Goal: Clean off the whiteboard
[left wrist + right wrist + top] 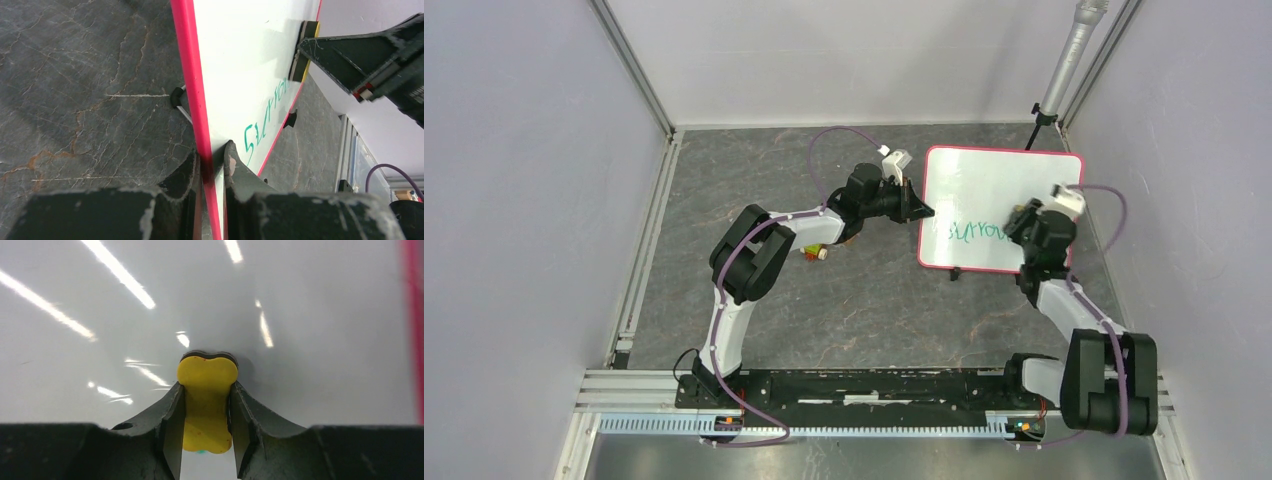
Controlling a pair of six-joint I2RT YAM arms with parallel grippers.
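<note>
whiteboard position: the whiteboard is standing tilted on the far right part of the table, face up toward the top camera, its right edge near the right wall.
whiteboard marks: green writing is showing on the lower half of the face, near the near edge; the upper half is looking white.
left end effector: the left gripper is clamping the board's left edge, one finger on each side of the pink-red frame, jaws closed tight on it.
right end effector: the right gripper is squeezing a yellow eraser between both fingers.
eraser contact: the eraser's dark felt side is pressing against the board face, on the right side, above and to the right of the writing.
board support: a small black foot is sticking out under the near edge, toward its left end; cannot tell if the edge is lifted.
other: a small coloured item is lying on the table under the left arm, too small to name.
</note>
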